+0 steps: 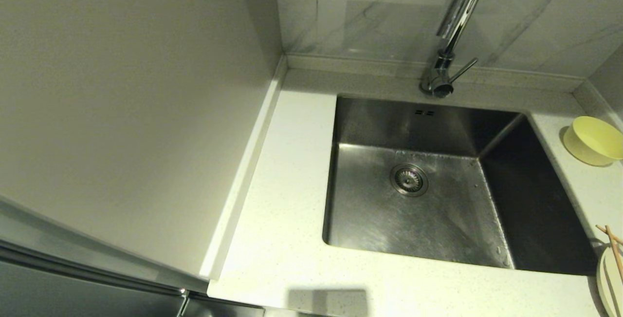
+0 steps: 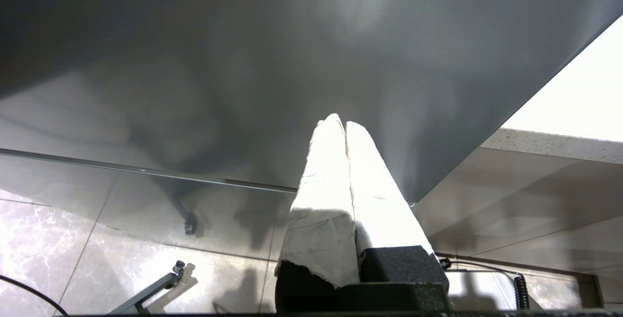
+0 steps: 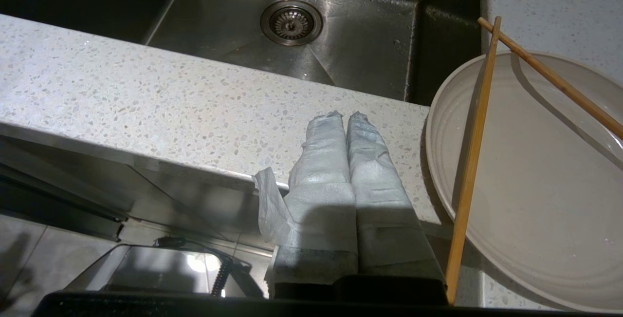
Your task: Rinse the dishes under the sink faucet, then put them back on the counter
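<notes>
Round cream plate point(image 3: 530, 176), thin wooden chopsticks point(image 3: 469, 171), speckled counter point(image 3: 146, 93)

**Both grippers closed, arms held low**

The left gripper point(image 2: 345, 123) hangs with its white-wrapped fingers point(image 2: 321, 185) pressed together, holding nothing. The right gripper point(image 3: 346, 115) sits at the near right, its wrapped fingers point(image 3: 372, 161) likewise pressed flat against each other and empty. Neither arm shows in the head view.
</notes>
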